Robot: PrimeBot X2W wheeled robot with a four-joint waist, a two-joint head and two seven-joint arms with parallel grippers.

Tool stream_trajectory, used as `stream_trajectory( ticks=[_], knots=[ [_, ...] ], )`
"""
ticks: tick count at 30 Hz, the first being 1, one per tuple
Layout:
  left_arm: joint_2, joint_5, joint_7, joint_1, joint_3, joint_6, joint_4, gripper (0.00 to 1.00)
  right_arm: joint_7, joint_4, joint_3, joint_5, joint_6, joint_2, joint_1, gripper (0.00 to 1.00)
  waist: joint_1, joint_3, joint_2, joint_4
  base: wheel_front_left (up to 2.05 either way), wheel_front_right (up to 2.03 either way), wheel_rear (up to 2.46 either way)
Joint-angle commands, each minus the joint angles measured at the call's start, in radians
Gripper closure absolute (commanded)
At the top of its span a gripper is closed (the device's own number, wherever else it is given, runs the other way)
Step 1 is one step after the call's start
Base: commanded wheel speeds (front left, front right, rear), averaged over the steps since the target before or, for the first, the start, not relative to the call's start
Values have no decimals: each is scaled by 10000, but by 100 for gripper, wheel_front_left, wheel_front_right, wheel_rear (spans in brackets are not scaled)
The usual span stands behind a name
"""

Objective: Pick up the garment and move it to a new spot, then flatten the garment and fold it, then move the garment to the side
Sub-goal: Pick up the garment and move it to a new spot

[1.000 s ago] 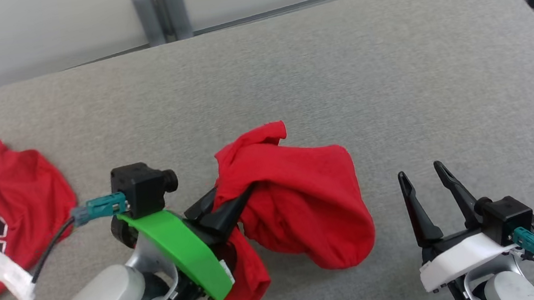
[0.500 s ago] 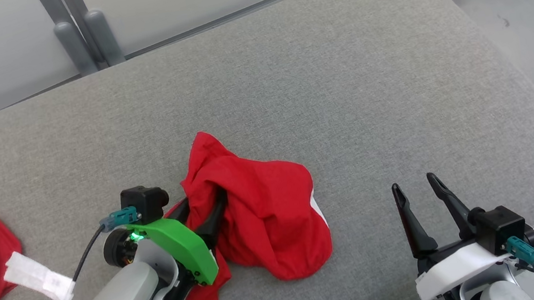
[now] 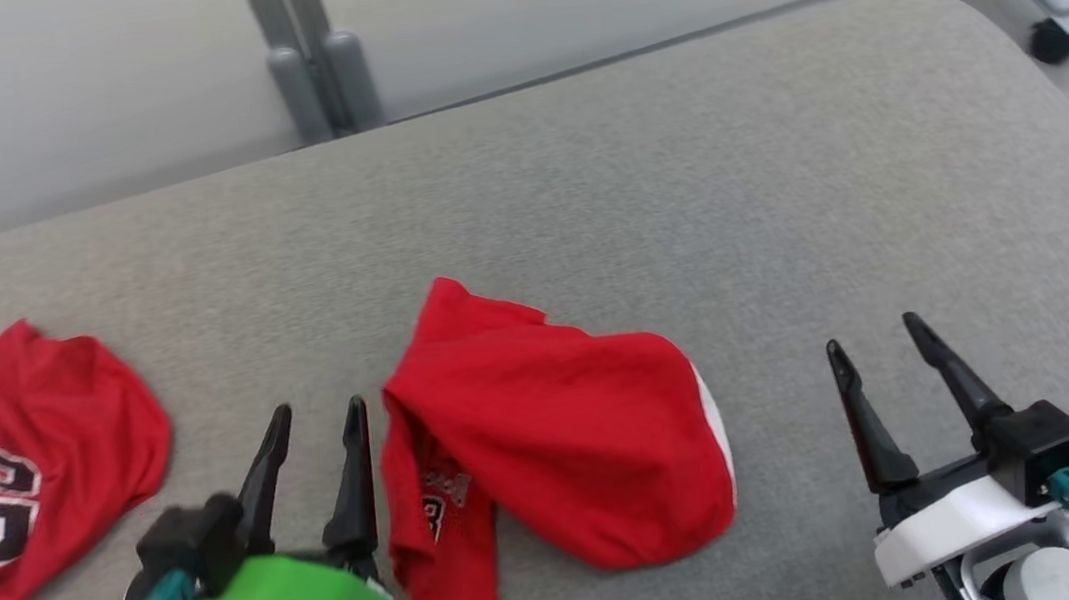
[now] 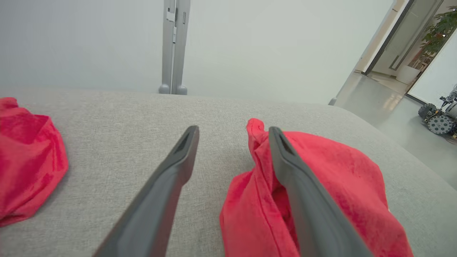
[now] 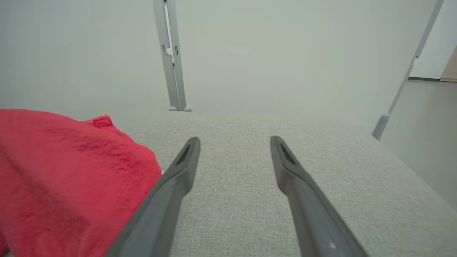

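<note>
Two red garments (image 3: 561,448) (image 3: 40,467), two tools (image 3: 319,407) (image 3: 872,332), one grey padded surface (image 3: 681,173), perhaps one castor (image 3: 1051,40).

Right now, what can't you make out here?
Head view: print on the middle garment is buried in its own folds, unreadable.
Head view: the second garment is cut off by the left edge, its print incomplete.
Left wrist view: one finger of the open left gripper overlaps the middle garment, so contact can't be judged.
Head view: the left gripper's wrist is blurred and cut by the bottom edge.
</note>
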Motion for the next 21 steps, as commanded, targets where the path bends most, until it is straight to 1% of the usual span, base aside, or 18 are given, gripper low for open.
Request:
stream_trajectory(
  ticks=[1,2,4,8,11,14,15,21],
  knots=[
    [-81,395,-17,525,280,-38,-215,0,-3,-115,-15,-68,-3,-80,85,0,1,-593,-1,882,0,0,0],
    [-177,532,-13,813,513,-96,-357,0,-3,-176,-57,-86,-3,-140,86,0,1,-647,-1,1008,0,0,0],
    [-307,935,-14,1388,940,-360,-565,0,-3,-269,-136,-29,-3,-220,68,0,1,-743,-1,1258,0,0,0],
    [-604,1536,-16,2327,2000,-575,-963,0,-3,-380,-302,18,-3,-295,129,0,1,-913,-1,1550,0,0,0],
    [-786,2229,-15,2887,2719,-762,-1268,0,-3,-471,-526,-24,-3,-318,306,0,1,-1013,-1,1755,0,0,0],
    [-1071,2795,-15,3293,3228,-934,-1507,0,-3,-504,-718,-156,-3,-341,479,0,1,-1090,-1,1874,0,0,0],
    [-1273,2978,-15,3442,3488,-1043,-1644,0,-3,-515,-815,-194,-3,-330,587,0,1,-1113,-1,1920,0,0,0],
    [-1834,3885,-16,3996,4338,-1618,-1813,0,-3,-225,-1203,-350,-3,-147,1013,0,1,-1240,-1,1898,0,0,0]
  ],
)
